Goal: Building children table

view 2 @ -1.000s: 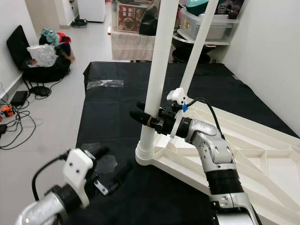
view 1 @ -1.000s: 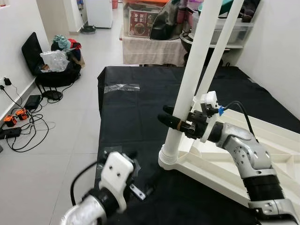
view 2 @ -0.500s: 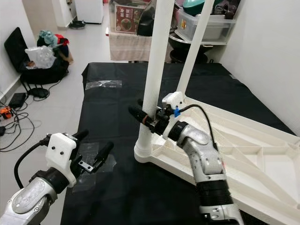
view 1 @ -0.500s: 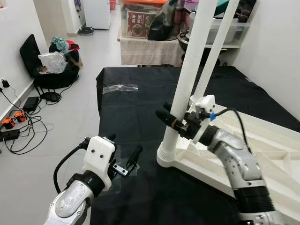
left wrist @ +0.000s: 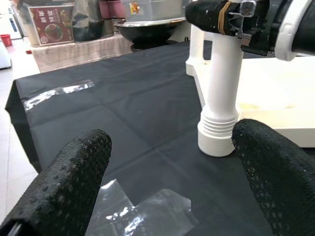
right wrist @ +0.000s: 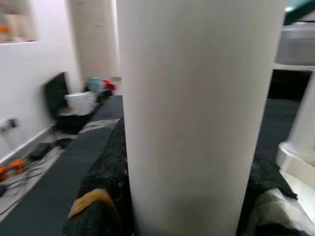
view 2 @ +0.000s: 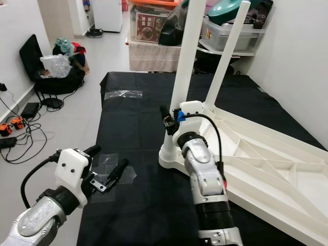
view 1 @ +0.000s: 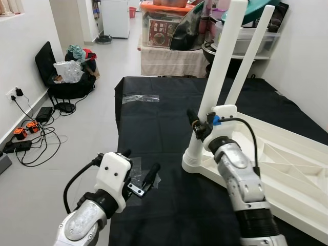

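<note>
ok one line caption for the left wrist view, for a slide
Open left gripper hovers over the black tablecloth, facing the white plastic table leg gripped by the right gripper.

Clear tape [view 1: 140, 97] on black cloth [view 1: 154, 118]; cables [view 1: 31, 136] on the floor.

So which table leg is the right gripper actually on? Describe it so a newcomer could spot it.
On the black-covered table lies an upturned white children's tabletop with two white legs standing up. The right gripper clasps the nearer leg, the one at the tabletop's front corner with a ribbed collar at its base; the other leg stands behind it, ungripped.
</note>
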Robot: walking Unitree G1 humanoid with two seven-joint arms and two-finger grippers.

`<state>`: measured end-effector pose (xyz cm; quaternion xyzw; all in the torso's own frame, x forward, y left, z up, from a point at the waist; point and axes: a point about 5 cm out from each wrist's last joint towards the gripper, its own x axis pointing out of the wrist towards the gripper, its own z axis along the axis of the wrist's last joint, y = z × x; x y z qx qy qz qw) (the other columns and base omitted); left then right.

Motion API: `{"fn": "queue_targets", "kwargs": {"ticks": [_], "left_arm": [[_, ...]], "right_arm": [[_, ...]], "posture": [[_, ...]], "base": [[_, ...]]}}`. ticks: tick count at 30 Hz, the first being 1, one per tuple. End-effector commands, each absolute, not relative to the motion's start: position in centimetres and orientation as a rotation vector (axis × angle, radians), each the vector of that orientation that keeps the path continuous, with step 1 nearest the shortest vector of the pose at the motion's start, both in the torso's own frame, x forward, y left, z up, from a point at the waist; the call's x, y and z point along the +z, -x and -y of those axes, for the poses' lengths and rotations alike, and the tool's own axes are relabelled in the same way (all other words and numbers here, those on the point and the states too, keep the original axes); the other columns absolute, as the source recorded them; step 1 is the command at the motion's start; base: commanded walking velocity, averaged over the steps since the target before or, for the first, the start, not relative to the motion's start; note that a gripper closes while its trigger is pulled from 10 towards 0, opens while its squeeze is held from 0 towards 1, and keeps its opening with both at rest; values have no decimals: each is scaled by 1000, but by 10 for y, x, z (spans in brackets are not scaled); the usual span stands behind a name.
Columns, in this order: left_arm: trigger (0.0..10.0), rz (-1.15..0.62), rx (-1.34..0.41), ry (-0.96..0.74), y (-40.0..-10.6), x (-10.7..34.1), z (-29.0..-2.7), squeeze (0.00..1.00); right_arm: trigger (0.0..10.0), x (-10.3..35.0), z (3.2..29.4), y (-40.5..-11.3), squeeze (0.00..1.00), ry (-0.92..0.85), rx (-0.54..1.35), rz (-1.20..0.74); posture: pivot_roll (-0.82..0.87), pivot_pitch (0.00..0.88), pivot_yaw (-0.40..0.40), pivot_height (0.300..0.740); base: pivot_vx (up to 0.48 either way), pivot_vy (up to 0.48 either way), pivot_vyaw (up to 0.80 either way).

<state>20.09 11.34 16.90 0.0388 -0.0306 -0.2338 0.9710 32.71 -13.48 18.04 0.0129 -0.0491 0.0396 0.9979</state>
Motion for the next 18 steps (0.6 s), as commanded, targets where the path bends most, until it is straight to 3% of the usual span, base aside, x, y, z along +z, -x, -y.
{"fn": "queue_targets", "kwargs": {"ticks": [1, 4, 13, 14, 18], "left_arm": [[10000, 52, -484, -67, -200, 166, -108, 0], [10000, 50, -495, -61, -198, 166, -104, 0], [10000, 44, -489, -60, -196, 165, -104, 0], [10000, 44, -490, -60, -195, 165, -104, 0], [10000, 44, -491, -60, -196, 164, -104, 0]], "right_arm": [[0, 168, 151, -326, 0, 16, -123, 24], [0, 170, 143, -330, 0, -34, -276, 8], [0, 177, 127, -340, 0, -80, -381, -2], [10000, 181, 123, -341, 0, -88, -339, 15], [10000, 185, 121, -342, 0, -89, -310, 40]], "posture": [[89, 12, -88, 740], [94, 15, -89, 740], [99, 19, -96, 740], [96, 19, -95, 740], [94, 18, -96, 740]], "base": [[0, 0, 0], [0, 0, 0], [0, 0, 0], [0, 0, 0], [0, 0, 0]]}}
